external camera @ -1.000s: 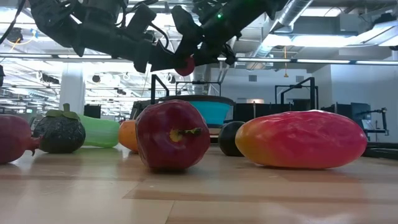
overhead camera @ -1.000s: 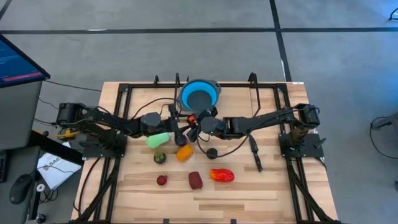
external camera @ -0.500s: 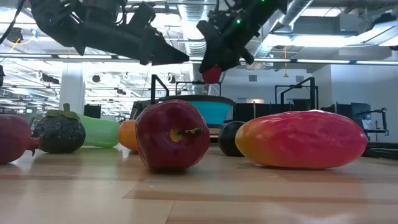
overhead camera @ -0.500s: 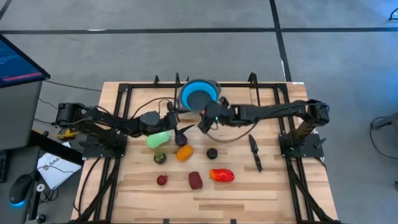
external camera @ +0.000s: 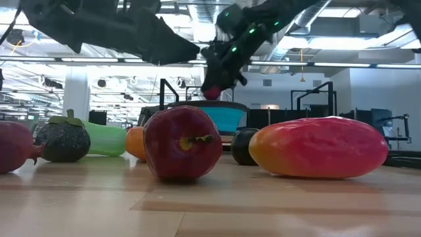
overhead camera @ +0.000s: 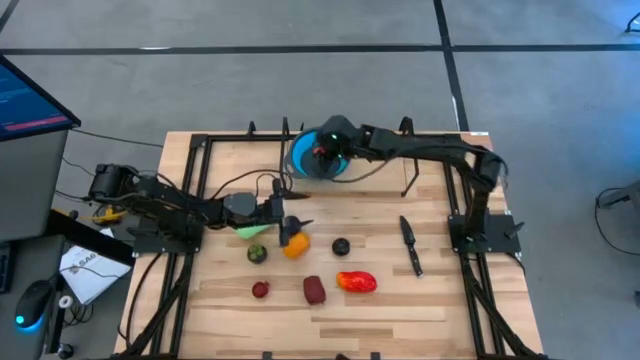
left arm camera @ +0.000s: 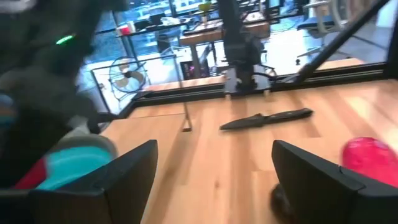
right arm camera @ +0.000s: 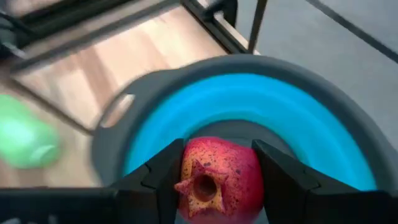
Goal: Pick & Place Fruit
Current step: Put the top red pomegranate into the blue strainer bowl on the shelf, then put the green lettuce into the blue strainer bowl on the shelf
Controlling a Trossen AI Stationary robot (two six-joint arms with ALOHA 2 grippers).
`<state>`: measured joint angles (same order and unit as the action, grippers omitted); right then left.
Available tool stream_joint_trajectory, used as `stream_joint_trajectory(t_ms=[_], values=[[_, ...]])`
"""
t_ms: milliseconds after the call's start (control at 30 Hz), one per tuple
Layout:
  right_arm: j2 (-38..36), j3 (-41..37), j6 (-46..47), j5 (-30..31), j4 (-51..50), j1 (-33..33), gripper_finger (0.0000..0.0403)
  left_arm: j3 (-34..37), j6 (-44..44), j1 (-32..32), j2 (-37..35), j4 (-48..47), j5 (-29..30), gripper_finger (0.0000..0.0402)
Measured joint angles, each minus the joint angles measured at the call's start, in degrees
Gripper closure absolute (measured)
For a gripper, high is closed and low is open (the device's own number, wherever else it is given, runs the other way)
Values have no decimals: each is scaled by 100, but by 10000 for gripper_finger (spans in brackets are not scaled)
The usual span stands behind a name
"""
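Observation:
My right gripper (right arm camera: 219, 186) is shut on a red pomegranate-like fruit (right arm camera: 217, 163) and hangs over the round blue bowl (overhead camera: 318, 160) at the table's far edge. My left gripper (overhead camera: 291, 222) is open, above the table's middle beside the orange fruit (overhead camera: 295, 244). On the wood lie the pale green oblong (overhead camera: 250, 230), a dark purple piece (overhead camera: 257, 254), a small red one (overhead camera: 260, 290), a maroon one (overhead camera: 314, 290), a dark olive one (overhead camera: 341, 246) and the larger red-orange one (overhead camera: 356, 282). My right gripper pinches the red fruit between its two fingers (right arm camera: 163, 173), one on each side of its round body (right arm camera: 242, 168). The fruit's crown end (right arm camera: 200, 186) faces the camera. The fruit is lifted clear, above the bowl's blue inside (right arm camera: 292, 118).
A dark knife (overhead camera: 410, 245) lies on the right part of the table. A black frame (overhead camera: 200, 150) runs around the table's edges, and cables trail by the left arm. Bare wood shows between the knife and the bowl.
My right gripper has carried the red fruit from the middle of the table toward the far edge, to above the blue bowl, still shut on it. My left gripper has drifted a little toward the near edge. The fruit on the table has stayed put.

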<state>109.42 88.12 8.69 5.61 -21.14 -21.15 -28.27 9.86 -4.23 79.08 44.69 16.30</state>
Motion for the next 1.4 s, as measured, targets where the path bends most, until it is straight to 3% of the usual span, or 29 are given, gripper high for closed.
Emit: stream_joint_trajectory(t_ms=[200, 400, 733, 1133, 1400], values=[[770, 817, -370, -4, -783, -188, 219, 2, -325, -131, 1, 44, 8, 103], [1162, 1019, -521, 21, -869, -228, 205, 2, -342, -129, 3, 41, 24, 103], [1181, 1016, -632, 282, -908, -266, 198, 2, -589, -160, 3, 37, -13, 103], [1181, 1016, -630, 435, -930, -452, 144, 4, -589, -190, 3, 37, -11, 103], [884, 1014, -1024, 1294, -906, -302, 143, 4, -589, -188, 3, 37, -9, 103]])
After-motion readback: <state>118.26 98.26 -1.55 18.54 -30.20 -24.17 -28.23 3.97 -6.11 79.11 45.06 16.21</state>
